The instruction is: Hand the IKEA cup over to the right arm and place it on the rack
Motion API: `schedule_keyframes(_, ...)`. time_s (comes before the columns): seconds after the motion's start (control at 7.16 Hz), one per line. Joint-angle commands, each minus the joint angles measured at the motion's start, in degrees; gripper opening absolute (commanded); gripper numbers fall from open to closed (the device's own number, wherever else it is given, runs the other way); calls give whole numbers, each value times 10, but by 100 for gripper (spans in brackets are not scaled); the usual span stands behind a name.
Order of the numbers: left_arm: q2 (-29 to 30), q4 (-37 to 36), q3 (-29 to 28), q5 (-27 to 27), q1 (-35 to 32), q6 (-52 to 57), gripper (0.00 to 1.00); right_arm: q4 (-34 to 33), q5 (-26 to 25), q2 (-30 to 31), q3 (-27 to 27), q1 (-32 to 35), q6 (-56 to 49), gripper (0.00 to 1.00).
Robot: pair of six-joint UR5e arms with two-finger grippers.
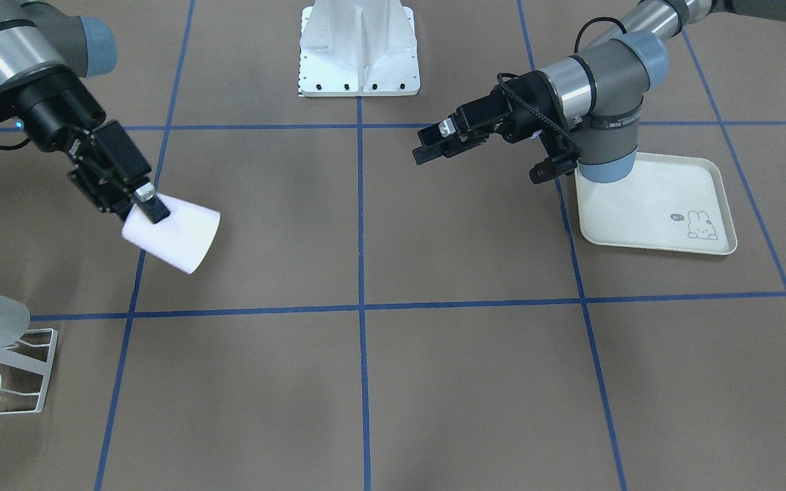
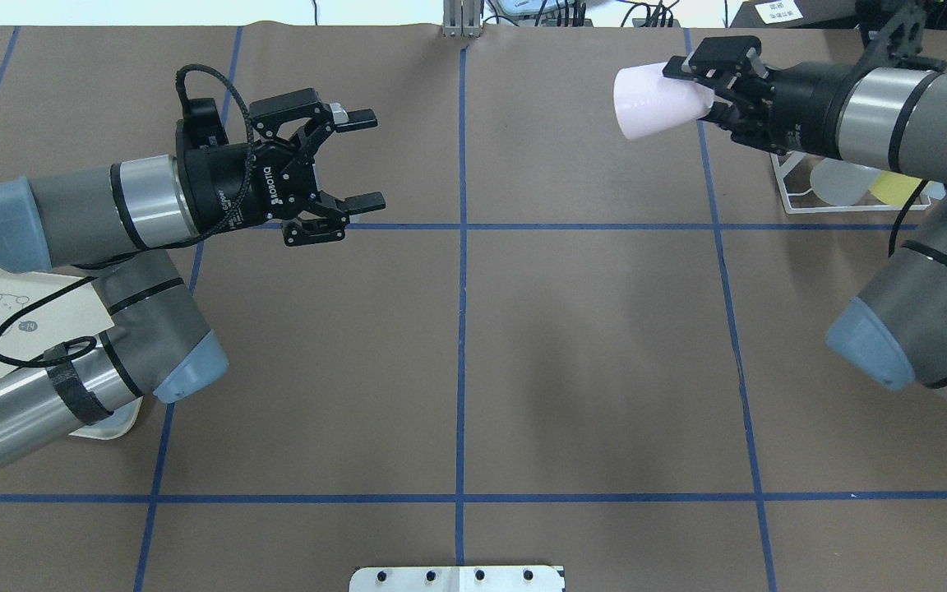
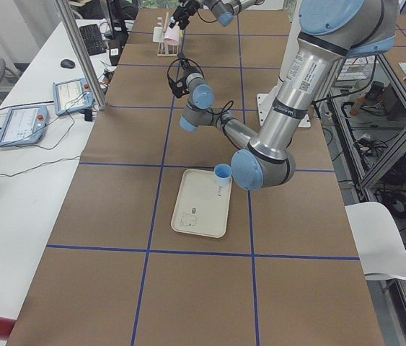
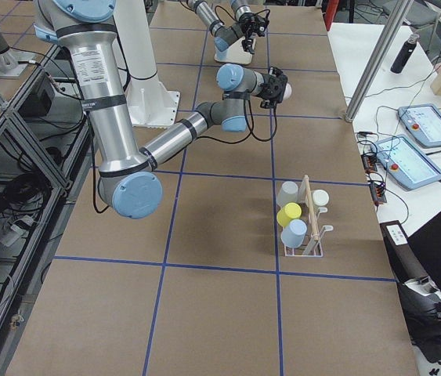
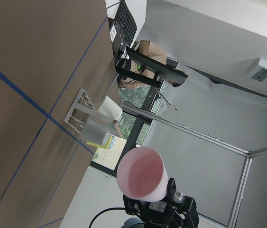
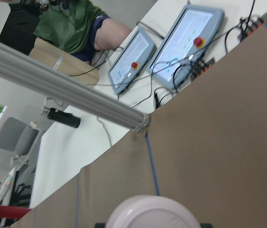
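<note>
Fingers of the right hand [image 2: 699,82] clamp the base end of the pink cup [image 2: 654,103] in the overhead view, cup sideways above the counter [image 2: 588,329]; the left hand [image 2: 362,160], well apart, has its fingers spread. Seen from the front, the rack [image 1: 24,372] stands near the right hand, toward the camera.

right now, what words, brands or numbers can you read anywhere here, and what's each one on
"ROBOTIQ": on the body of the left gripper, seen from overhead.
Speech-bubble mark beside the rabbit on the cream tray: too small to read.
White label on the dark box beyond the table: blurred, unreadable.
Screens of the touchscreen pendants: too blurred to read.
On the pink cup: no print visible.
</note>
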State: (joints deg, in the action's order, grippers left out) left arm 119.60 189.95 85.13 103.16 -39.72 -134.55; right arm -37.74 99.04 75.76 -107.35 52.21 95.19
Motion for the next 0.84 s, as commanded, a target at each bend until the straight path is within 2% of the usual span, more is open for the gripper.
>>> schedule_keyframes(0.0,3,-19,-6,-1,-1,19,99,-73,-99,1,50,38,-114,22)
schedule_keyframes(0.14,5,-37,-6,-1,-6,19,99,-75,-146,-1,84,53,-186,20)
schedule_keyframes(0.28,6,-60,-6,-1,-10,31,99,-73,-148,-2,111,80,-220,20)
schedule_keyframes(0.7,9,-154,-5,2,-22,169,99,-72,-149,-3,183,136,-278,18)
